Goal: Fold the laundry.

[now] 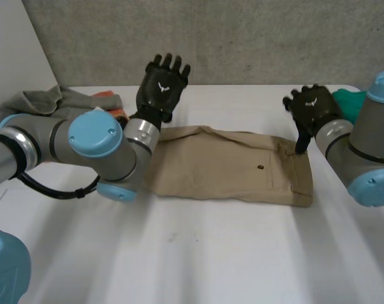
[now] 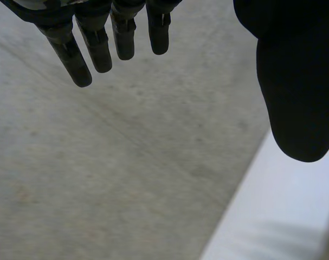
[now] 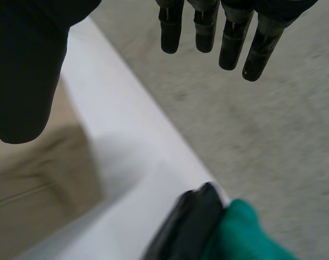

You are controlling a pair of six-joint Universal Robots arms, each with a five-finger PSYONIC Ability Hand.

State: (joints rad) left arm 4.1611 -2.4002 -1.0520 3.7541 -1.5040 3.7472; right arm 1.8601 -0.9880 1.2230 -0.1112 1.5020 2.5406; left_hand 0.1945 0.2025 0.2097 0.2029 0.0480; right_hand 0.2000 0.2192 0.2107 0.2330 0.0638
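1. Left robot hand (image 1: 163,85): raised over the far side of the white worktop (image 1: 198,253). Its fingers (image 2: 96,51) are straight and spread, so it is open and empty, and it is clear of all cloth.
2. Right robot hand (image 1: 312,107): its fingers (image 3: 229,49) are also straight, open, w/ nothing gripped. It sits at the waistband end of the laundry. Can't tell if any part touches the fabric.
3. Task item: the beige cotton trousers (image 1: 229,168) lie flat across the worktop's middle, between the two arms. The waistband end is toward the right arm; the leg end is partly hidden behind the left arm. They look already doubled lengthwise.
4. Step in hand, prob.: come down for a crosswise fold. To do it well:
   - Lower both hands together, one per corner of the same end.
   - Pinch all layers, not just the top one.
   - Lift low, carry the end straight over, and line up the edges before letting go.
   - Smooth the ridge near the far edge first, or it gets creased in.
5. Risk: thin cloth on a smooth top may slide instead of lifting, so approx. vertical approach is best.
6. Count:
   - 2 robot hands
   - 1 pair of trousers, w/ 1 small dark button (image 1: 260,168)
   - 1 crumpled grey cloth (image 1: 43,98) at the far corner on the left arm's side
   - 1 orange item (image 1: 109,98) just beside it
   - 1 green cloth (image 1: 348,101) by the right arm
   - 1 black item (image 3: 186,227) touching the green cloth
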